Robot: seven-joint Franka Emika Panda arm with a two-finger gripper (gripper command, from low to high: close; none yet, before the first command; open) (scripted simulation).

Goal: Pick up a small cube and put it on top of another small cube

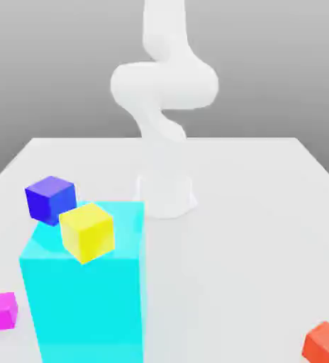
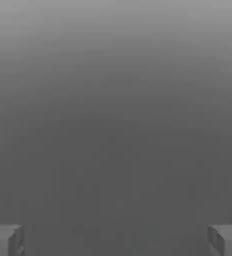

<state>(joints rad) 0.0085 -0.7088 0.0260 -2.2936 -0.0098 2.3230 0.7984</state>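
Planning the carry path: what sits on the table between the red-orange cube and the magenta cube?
In the exterior view, the tall cyan block stands between the red-orange cube and the magenta cube; the rest of that stretch is bare white table.

gripper (image 2: 116, 240) fingertips (image 2: 5, 240) wide apart, grey backdrop

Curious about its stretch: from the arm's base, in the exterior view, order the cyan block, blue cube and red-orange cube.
1. cyan block, just beside the base, exterior view's left.
2. blue cube, farther left.
3. red-orange cube, exterior view's near right corner.
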